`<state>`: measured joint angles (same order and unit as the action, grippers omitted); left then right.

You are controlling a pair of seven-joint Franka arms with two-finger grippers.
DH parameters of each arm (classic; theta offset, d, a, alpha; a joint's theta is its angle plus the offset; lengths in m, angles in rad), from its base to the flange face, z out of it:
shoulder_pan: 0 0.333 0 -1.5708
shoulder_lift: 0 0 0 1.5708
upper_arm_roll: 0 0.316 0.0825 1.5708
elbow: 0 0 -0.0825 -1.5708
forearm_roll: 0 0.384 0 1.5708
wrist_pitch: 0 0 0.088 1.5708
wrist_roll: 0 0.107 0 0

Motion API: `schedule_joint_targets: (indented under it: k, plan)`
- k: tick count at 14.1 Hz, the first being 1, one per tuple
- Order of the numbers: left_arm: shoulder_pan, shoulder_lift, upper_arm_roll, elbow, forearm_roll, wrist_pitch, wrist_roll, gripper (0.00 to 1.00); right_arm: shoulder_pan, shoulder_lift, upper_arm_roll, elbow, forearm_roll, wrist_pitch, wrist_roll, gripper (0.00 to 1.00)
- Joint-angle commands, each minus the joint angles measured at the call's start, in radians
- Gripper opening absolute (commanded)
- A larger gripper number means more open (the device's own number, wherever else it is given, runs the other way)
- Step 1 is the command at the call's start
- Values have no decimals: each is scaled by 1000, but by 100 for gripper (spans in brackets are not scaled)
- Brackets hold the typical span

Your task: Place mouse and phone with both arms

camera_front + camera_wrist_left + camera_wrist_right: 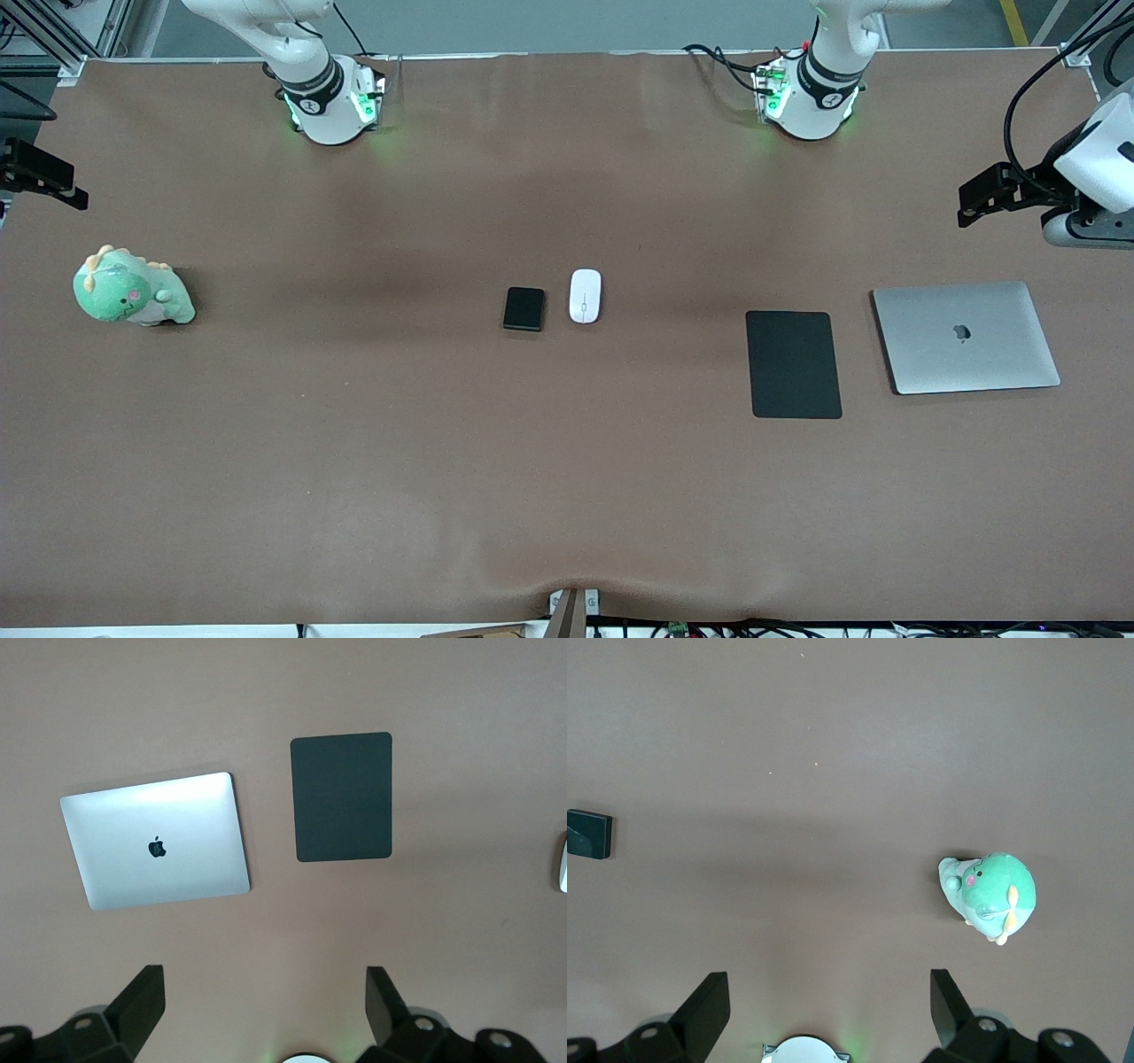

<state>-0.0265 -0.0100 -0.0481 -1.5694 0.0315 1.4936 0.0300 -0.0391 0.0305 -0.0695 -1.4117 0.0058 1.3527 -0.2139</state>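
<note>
mouse (585, 296): mid-table, just beside phone (524, 309), toward left arm's end
left gripper (264, 1005): jaws wide, empty, over laptop (966, 337) end
right gripper (829, 1005): jaws wide, empty, near dinosaur plush (131, 289)

From high across the table (354, 461) the front camera faces both arm bases and takes in everything, while each wrist camera looks straight down from well up, the left sharing the laptop (155, 842) and mouse pad (342, 797), the right sharing the green plush dinosaur (990, 895).
</note>
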Motion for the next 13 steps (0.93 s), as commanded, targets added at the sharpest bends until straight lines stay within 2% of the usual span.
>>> schedule_joint_targets:
  k: [1, 13]
  plan:
    - [-1, -8, -6, 0, 13, -4, -18, 100, -25, -6, 16, 2, 17, -7, -12, 100]
    - [-1, 1, -6, 5, 7, 2, -18, 100, -27, -4, 16, 3, 19, -4, -10, 100]
